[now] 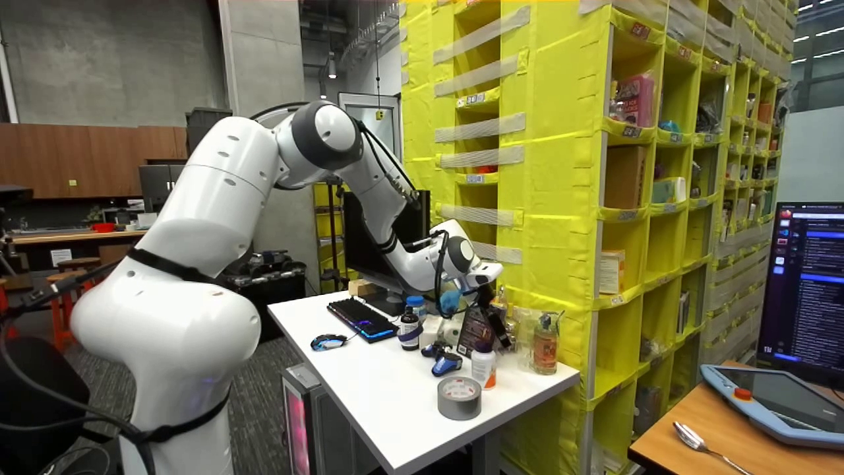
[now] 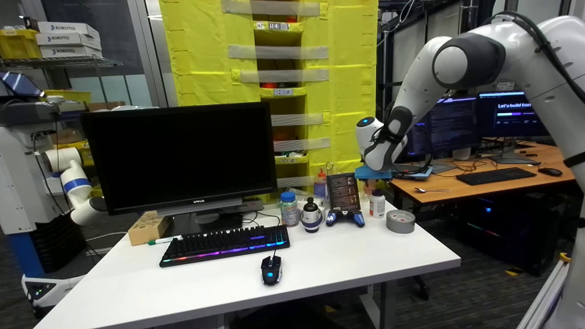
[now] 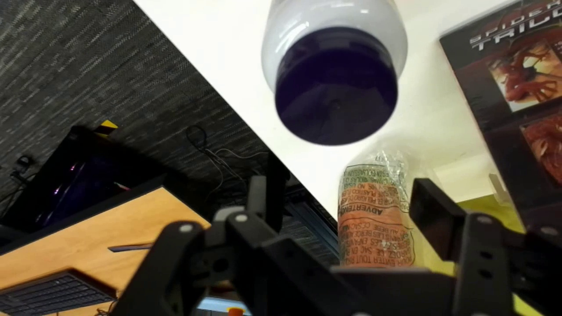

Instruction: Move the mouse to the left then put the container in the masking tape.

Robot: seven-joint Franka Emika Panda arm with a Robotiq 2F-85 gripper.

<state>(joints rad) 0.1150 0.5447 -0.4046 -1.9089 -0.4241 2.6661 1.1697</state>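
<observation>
Container (image 1: 483,368), white with some orange, stands upright on table (image 1: 382,396), long axis vertical, dark purple cap (image 3: 336,94) up; in wrist view the cap end points to 6 o'clock. Gripper (image 3: 353,206): jaws stand well apart there, container at their 12 o'clock. Masking tape (image 1: 459,404) lies flat, hole up, just beside the container, at its 7 o'clock in an exterior view. Mouse (image 2: 271,270) is at 4 o'clock of the keyboard (image 2: 226,244) in an exterior view, long axis 12–6, cable end to 12.
</observation>
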